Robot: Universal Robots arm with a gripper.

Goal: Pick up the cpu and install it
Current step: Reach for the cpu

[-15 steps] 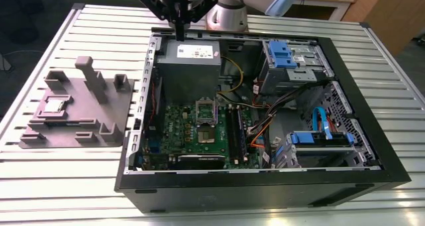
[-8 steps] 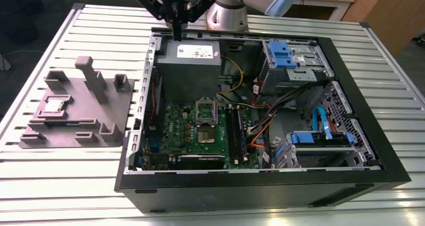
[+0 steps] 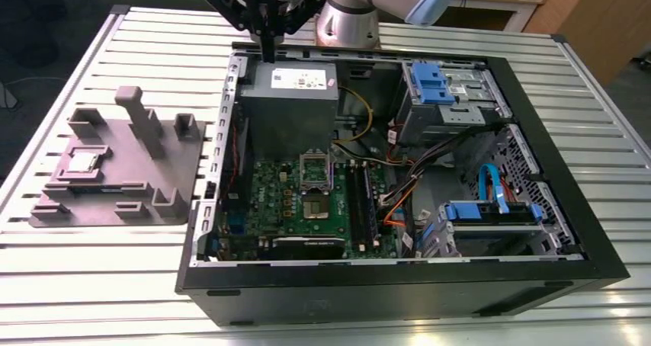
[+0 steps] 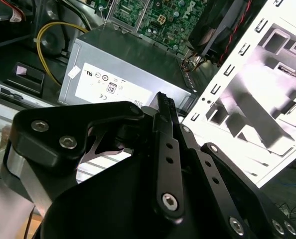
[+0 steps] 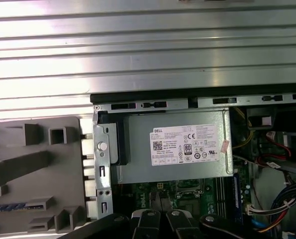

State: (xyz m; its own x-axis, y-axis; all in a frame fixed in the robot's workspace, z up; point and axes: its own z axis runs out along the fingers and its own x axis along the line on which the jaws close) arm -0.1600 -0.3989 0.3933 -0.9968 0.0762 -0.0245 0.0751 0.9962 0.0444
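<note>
The cpu (image 3: 84,161), a small silvery square chip, lies flat in a recess of the grey plastic fixture (image 3: 117,167) on the exterior view's left, outside the computer case. My gripper (image 3: 270,54) hangs over the back edge of the open case, just above the grey power supply (image 3: 290,94), far from the cpu. Its black fingers (image 4: 164,104) are pressed together with nothing between them. The green motherboard's metal socket frame (image 3: 315,184) sits in the middle of the case with its lid raised. In the second wrist view the gripper (image 5: 160,215) points down at the power supply (image 5: 173,149).
The black computer case (image 3: 407,281) lies open on a ribbed metal table (image 3: 102,285). Inside are blue drive bays (image 3: 437,83), loose cables (image 3: 407,193) and memory slots. The fixture (image 5: 28,169) has several upright posts. The case's rear wall (image 5: 153,105) stands between gripper and table.
</note>
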